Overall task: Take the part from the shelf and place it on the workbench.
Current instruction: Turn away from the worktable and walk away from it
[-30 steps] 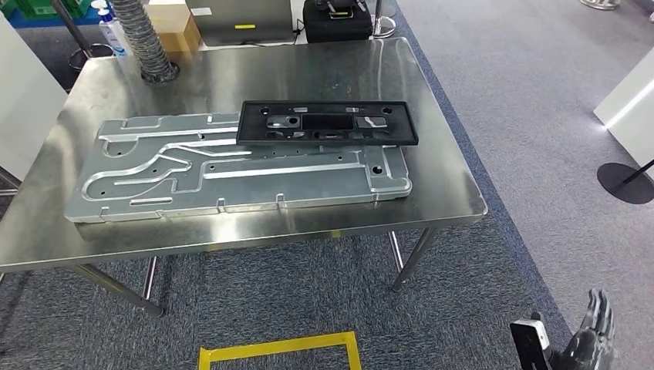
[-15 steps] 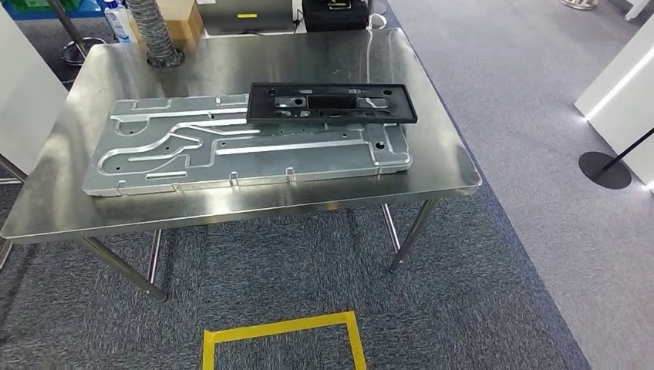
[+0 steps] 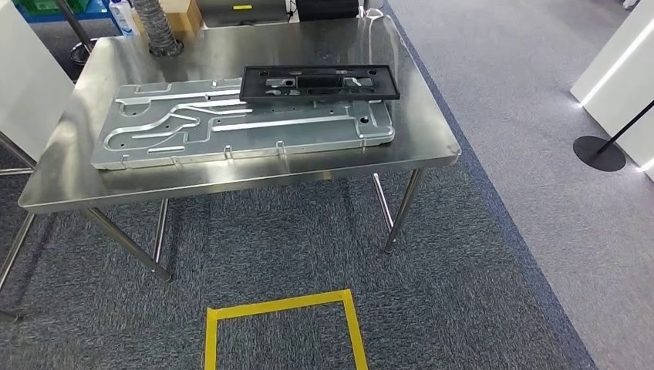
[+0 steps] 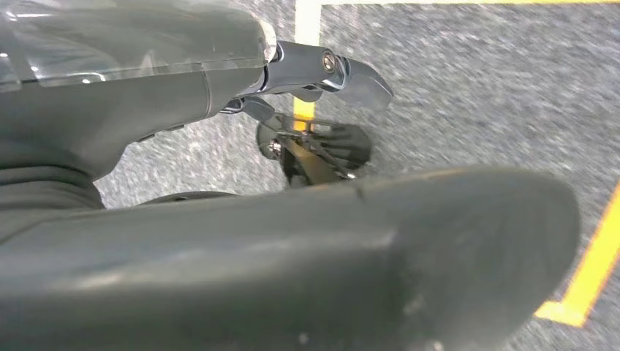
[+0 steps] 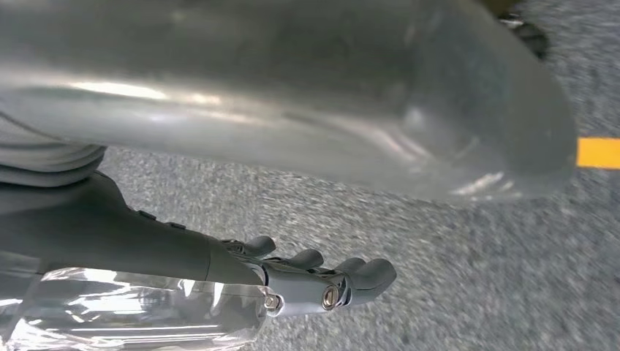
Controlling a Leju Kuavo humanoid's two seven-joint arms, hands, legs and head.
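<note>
Grey carpet with a yellow tape square (image 3: pixel 282 327) on the floor surrounds a stainless steel tabletop (image 3: pixel 416 131), well ahead of both hanging arms. On it lies a long silver machined metal plate (image 3: pixel 231 131), flat, and a black rectangular plastic frame part (image 3: pixel 320 82) rests across the plate's far edge, seemingly set there as its delivered spot on the workbench. The left robot hand (image 4: pixel 322 73) hangs over the carpet beside the tape, holding nothing, though whether its fingers are spread or curled I cannot tell. The right robot hand (image 5: pixel 322 281) hangs likewise, fingers loosely extended and apart, gripping nothing, far from the part.
</note>
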